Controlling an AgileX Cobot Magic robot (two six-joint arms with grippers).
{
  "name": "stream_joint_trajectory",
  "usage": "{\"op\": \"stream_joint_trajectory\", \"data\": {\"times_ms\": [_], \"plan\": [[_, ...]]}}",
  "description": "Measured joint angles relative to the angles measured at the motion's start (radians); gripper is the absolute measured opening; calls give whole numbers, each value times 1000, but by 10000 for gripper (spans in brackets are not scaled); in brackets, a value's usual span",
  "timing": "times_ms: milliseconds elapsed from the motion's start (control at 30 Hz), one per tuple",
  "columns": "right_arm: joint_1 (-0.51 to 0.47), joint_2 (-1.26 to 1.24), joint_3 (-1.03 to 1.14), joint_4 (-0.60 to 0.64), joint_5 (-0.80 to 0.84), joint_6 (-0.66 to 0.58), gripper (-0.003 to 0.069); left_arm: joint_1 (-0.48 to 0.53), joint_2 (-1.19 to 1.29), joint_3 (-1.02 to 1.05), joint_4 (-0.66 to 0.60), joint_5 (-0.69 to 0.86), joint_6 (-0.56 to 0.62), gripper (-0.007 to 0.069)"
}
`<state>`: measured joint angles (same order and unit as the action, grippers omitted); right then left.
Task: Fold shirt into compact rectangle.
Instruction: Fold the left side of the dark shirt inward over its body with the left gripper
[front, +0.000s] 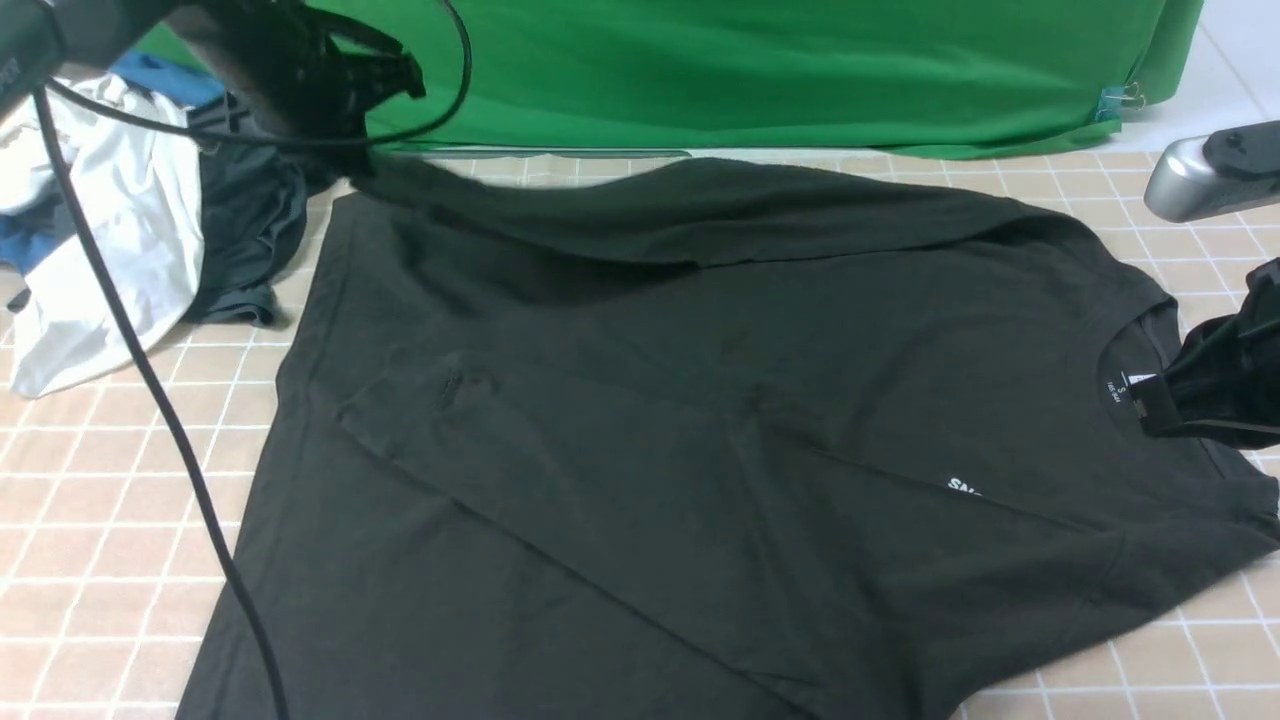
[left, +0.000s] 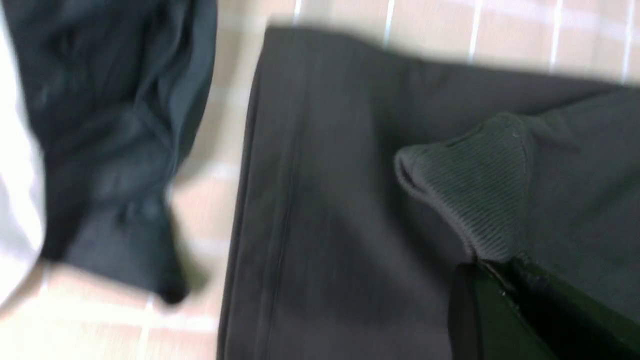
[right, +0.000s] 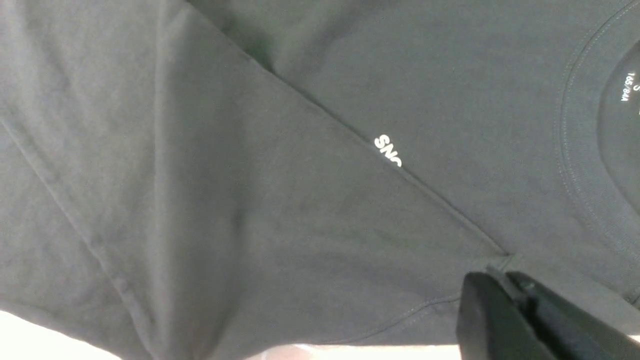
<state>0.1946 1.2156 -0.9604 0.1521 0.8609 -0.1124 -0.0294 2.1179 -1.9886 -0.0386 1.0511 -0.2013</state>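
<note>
In the front view, the pale, white-gridded surface (front: 1150, 640) shows at four o'clock, beneath the shirt (front: 620, 450), which fills the middle. The shirt's long axis runs roughly nine to three, collar at three, hem at nine. The right gripper (right: 500, 280) has its fingertips together over it; the left gripper (left: 502, 267) is clamped on its cloth toward eleven. White (front: 120, 240) and dark garments (front: 245, 210) lie at ten; green cloth (front: 750, 70) hangs at twelve.

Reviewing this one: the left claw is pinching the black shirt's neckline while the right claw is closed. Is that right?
Not quite: the left claw is pinching the far sleeve of the black shirt, not its neckline, as the front view shows. The right claw is closed.
</note>
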Motion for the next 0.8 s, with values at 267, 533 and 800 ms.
{"op": "stream_joint_trajectory", "data": {"times_ms": [267, 533, 800], "plan": [[0, 0, 0, 2, -19, -5, 69, -5, -119, 46, -53, 153, -18, 30], [0, 0, 0, 3, -35, -19, 71, -24, -271, 300, -9, 160, -75, 30], [0, 0, 0, 4, -46, -20, 72, -55, -441, 618, 12, 86, -157, 30]]}}
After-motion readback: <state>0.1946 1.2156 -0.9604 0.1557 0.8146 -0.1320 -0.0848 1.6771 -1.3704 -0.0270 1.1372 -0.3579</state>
